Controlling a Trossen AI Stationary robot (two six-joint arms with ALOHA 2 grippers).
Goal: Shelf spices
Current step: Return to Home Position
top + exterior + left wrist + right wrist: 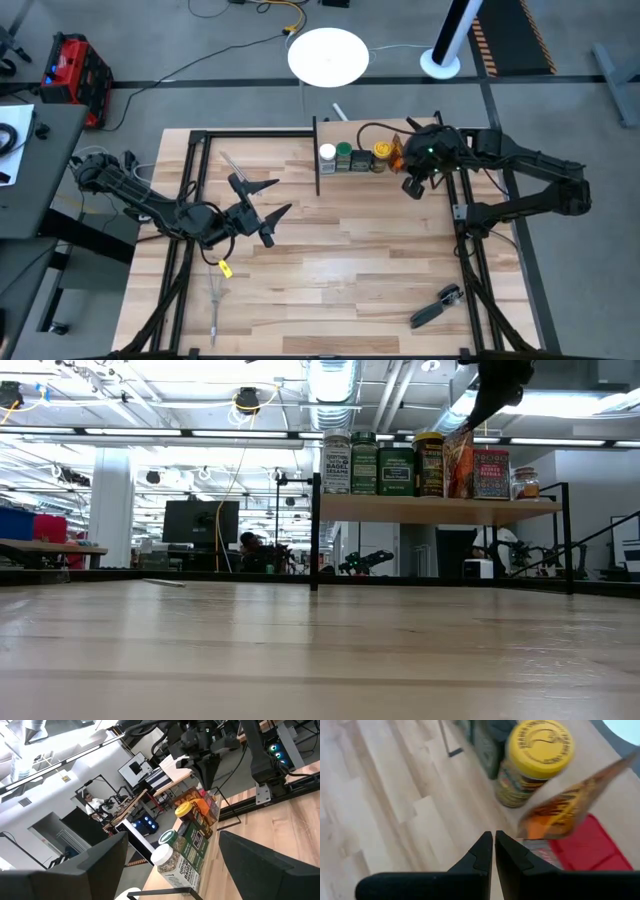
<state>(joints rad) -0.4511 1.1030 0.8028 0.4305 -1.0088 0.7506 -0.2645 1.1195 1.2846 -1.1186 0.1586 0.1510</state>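
The shelf stands at the table's far right. On its pale board several spices stand in a row: white-capped, green-capped, dark square, yellow-capped, a red packet and a small jar. An orange pouch leans tilted between the yellow-capped jar and the red packet. My right gripper is shut, slanting down just above the pouch's top, with nothing between its fingers. My left gripper hangs open over the table's left half, pointing level toward the shelf. My right gripper's shut fingertips stand close by the orange pouch's top edge, coming from above. Whether they touch it, I cannot tell. The pouch rests by its lower end on the shelf board, tilted.
A wire whisk lies near the table's near left corner. A black-handled tool lies near the near right corner. Bare wood planks fill the table's middle. Black frame rails run along both sides.
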